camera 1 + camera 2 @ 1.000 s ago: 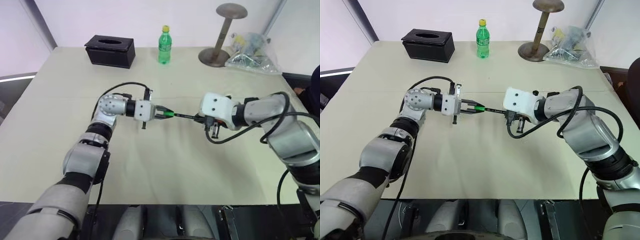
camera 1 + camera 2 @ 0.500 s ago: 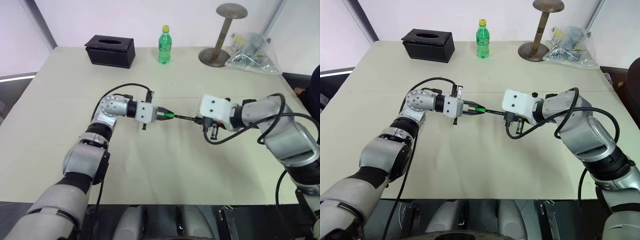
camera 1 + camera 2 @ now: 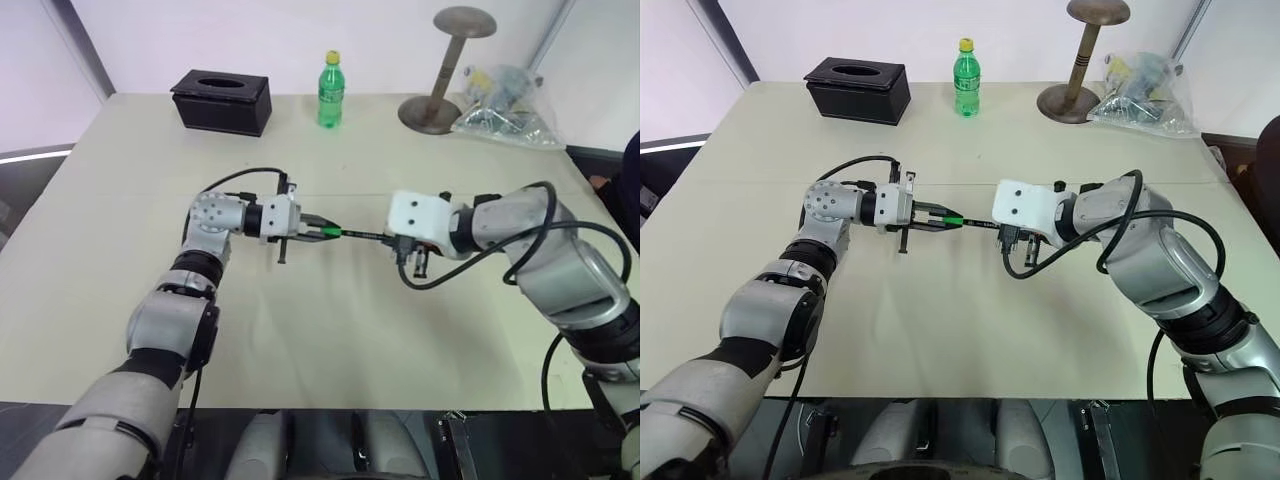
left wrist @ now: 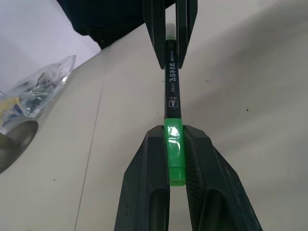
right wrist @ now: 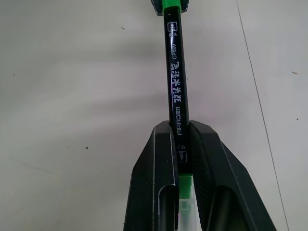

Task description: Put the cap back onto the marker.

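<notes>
The marker (image 3: 365, 235), a slim black pen, hangs level above the middle of the table between my two grippers. My left gripper (image 3: 318, 229) is shut on the bright green cap (image 4: 173, 151), which sits on the marker's left end and butts against the black barrel. My right gripper (image 5: 180, 126) is shut on the marker (image 5: 175, 82) near its other end, where a small green tail shows between the fingers (image 5: 161, 159). The two grippers point at each other along the marker, a short stretch of barrel apart.
Along the far edge of the beige table (image 3: 300, 340) stand a black tissue box (image 3: 220, 100), a green bottle with a yellow lid (image 3: 330, 90), a brown stand on a round base (image 3: 440, 100) and a clear plastic bag (image 3: 500, 115). Cables loop off both wrists.
My left wrist has rolled a little, and both grippers with the marker have drifted slightly to the left. Both grips are unchanged.
</notes>
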You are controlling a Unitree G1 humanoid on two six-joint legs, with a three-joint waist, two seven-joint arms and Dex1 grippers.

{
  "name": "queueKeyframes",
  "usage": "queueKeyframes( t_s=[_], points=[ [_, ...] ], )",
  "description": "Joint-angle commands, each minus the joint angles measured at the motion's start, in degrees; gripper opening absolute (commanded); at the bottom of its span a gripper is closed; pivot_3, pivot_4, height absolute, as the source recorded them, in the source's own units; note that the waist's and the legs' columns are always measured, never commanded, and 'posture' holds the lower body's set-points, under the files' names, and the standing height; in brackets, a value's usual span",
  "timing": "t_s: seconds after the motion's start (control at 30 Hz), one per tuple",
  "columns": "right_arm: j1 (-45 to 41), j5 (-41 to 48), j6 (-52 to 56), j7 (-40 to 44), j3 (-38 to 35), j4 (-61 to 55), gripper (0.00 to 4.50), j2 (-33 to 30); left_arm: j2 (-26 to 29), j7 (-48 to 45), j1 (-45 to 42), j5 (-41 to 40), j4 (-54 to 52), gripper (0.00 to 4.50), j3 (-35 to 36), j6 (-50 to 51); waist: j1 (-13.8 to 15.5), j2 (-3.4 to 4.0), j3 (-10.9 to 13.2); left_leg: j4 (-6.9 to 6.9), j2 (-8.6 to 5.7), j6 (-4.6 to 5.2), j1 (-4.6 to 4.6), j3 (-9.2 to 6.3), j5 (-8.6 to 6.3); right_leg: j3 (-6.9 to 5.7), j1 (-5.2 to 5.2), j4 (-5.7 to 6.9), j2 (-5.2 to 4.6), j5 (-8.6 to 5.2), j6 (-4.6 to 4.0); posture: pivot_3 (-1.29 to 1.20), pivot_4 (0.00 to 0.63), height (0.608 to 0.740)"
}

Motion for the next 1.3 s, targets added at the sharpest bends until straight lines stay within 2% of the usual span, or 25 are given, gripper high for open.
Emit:
queueKeyframes(
  t_s=[0.03, 0.5, 0.9, 1.3],
  points=[
    [-2.2, 1.8, -3.7, 0.0, 2.4, -5.1, 0.07, 4.1, -5.7, 1.1, -1.9, 0.2, -4.8, 0.00, -2.1, -4.8, 0.0, 0.00, 0.0, 0.00, 0.00, 0.00, 0.00, 0.00, 0.00, 0.00, 0.00, 0.00, 0.00, 0.00, 0.00, 0.00, 0.150, 0.740],
    [-1.7, -1.5, -4.3, 0.2, 5.2, -4.2, 0.07, 4.5, -4.0, 8.0, -1.7, 9.1, -4.0, 0.00, -6.4, -7.6, 0.0, 0.00, 0.0, 0.00, -0.01, 0.00, -0.01, 0.00, 0.00, 0.00, -0.02, 0.01, 0.00, 0.00, 0.00, 0.00, 0.150, 0.740],
    [-3.5, -2.7, -3.2, 0.0, 5.6, -4.2, 0.07, 7.3, -3.4, 10.9, -0.9, 11.8, -4.0, 0.00, -8.6, -8.9, 0.0, 0.00, 0.0, 0.00, -0.01, 0.00, -0.02, 0.00, 0.00, 0.00, -0.03, 0.02, 0.00, 0.00, 0.00, 0.00, 0.150, 0.740],
    [-3.8, -3.4, -2.2, 0.4, 4.7, -5.7, 0.07, 6.9, -2.1, 13.7, -0.6, 15.0, -3.0, 0.00, -10.8, -10.0, 0.0, 0.00, 0.0, 0.00, -0.03, 0.00, -0.02, 0.00, 0.00, 0.00, -0.04, 0.02, 0.00, 0.00, 0.00, 0.00, 0.150, 0.740]
  ],
)
